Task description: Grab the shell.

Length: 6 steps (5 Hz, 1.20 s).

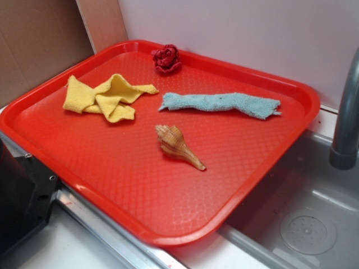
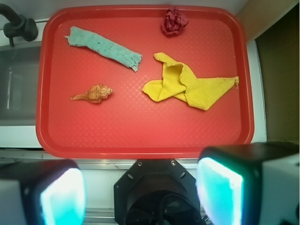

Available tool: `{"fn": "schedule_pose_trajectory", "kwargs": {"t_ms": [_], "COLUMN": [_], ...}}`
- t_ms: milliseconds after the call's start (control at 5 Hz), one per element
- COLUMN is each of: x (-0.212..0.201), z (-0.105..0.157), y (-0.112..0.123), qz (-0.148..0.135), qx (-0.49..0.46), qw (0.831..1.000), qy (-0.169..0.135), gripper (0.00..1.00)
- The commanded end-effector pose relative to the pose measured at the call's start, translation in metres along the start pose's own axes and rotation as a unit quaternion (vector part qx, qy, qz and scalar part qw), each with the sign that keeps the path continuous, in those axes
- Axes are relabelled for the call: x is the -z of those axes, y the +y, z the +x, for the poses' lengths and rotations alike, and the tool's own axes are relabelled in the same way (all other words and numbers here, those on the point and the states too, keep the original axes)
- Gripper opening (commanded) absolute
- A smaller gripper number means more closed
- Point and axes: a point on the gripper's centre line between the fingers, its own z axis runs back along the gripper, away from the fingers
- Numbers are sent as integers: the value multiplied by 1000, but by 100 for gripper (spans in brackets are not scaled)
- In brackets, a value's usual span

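Note:
The shell (image 1: 176,144) is tan and cream with a ridged head and a long pointed tail. It lies on its side near the middle of the red tray (image 1: 112,168). In the wrist view the shell (image 2: 95,94) sits in the left half of the tray (image 2: 140,133), tail pointing left. My gripper (image 2: 141,187) is high above the tray's near edge, well away from the shell. It is open, its pale fingertips (image 2: 63,197) spread wide with nothing between them. The gripper is out of sight in the exterior view.
A crumpled yellow cloth (image 2: 187,84) lies right of the shell, a rolled blue cloth (image 2: 103,46) beyond it, and a dark red fabric rose (image 2: 174,21) at the far rim. A grey faucet (image 1: 345,112) and sink (image 1: 303,218) border the tray. The black robot base (image 2: 159,192) sits below me.

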Motion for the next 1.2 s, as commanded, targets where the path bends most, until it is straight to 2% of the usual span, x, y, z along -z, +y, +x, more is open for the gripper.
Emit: {"fn": "schedule_pose_trajectory", "kwargs": {"t_ms": [0,200,400,600,800,1000], "x": [0,6,18,29,49,82], "z": [0,3,6,15,29,49], "y": [0,-3,-15,-25,-35,-45], "qz": [0,8,-26,-53,-66,-56], "qx": [0,-43,-171,-296,-414,-523], "qw": [1000,999,985,954,908,850], "qy": [0,10,7,3,-11,-26], "gripper": [100,100,100,100,100,100]}}
